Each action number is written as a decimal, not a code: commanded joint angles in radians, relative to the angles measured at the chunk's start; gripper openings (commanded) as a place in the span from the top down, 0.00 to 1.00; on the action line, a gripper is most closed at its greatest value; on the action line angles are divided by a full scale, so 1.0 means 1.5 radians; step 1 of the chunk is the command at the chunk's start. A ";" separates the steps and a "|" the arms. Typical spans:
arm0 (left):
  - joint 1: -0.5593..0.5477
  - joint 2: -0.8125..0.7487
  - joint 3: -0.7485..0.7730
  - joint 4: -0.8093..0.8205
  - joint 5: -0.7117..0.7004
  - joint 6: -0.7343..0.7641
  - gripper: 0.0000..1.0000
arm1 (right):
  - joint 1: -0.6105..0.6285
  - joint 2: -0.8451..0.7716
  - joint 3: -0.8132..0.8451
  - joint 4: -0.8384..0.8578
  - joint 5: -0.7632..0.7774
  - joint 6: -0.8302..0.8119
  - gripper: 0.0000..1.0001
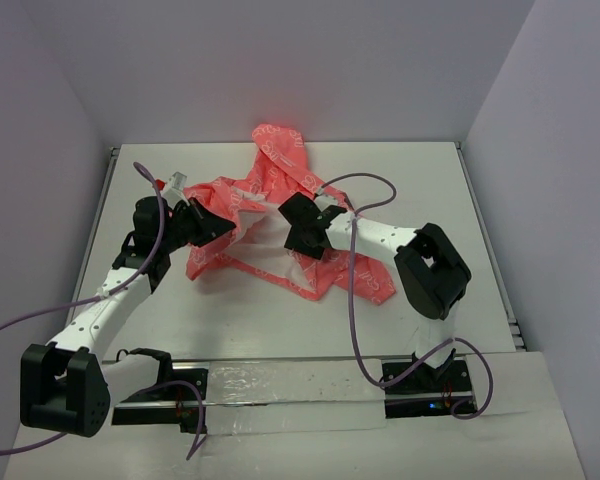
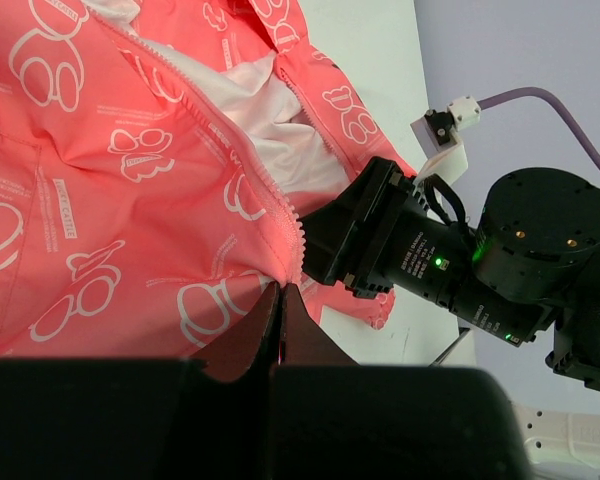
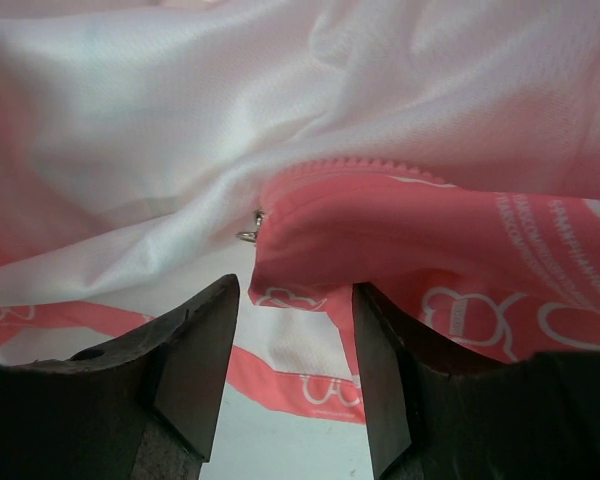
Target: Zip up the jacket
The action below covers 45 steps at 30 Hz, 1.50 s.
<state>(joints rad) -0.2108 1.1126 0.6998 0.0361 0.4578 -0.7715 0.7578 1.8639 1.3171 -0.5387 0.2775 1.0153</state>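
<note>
The coral-pink jacket (image 1: 270,215) with white printed marks lies open on the table, its whitish lining (image 1: 275,240) showing, hood at the back. My left gripper (image 2: 280,288) is shut on the jacket's left front edge beside the zipper teeth (image 2: 280,200). My right gripper (image 3: 295,300) is open, just below the folded right front edge (image 3: 400,225), where a small metal zipper pull (image 3: 250,232) shows to the left of that edge. In the top view the right gripper (image 1: 305,240) hovers over the lining and the left gripper (image 1: 208,225) is at the jacket's left side.
The white table (image 1: 450,200) is walled at the back and sides. The right arm's body (image 1: 435,270) stands to the jacket's right. Purple cables (image 1: 355,300) loop from both arms. The right gripper is close in front of my left gripper.
</note>
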 commanded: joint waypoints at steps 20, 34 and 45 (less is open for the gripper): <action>-0.011 -0.020 0.019 -0.012 0.025 0.020 1.00 | 0.002 -0.103 -0.060 0.127 -0.034 -0.110 1.00; -0.016 -0.115 -0.032 -0.006 -0.047 -0.017 1.00 | -0.001 -0.371 -0.268 0.183 -0.349 -0.555 1.00; -0.057 -0.154 -0.089 0.054 -0.083 -0.039 1.00 | 0.000 -0.648 -0.510 0.411 -0.385 -0.640 1.00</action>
<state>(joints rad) -0.2462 0.9184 0.5989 0.0131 0.3737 -0.8091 0.7551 1.0108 0.5949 -0.1290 -0.2692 0.1151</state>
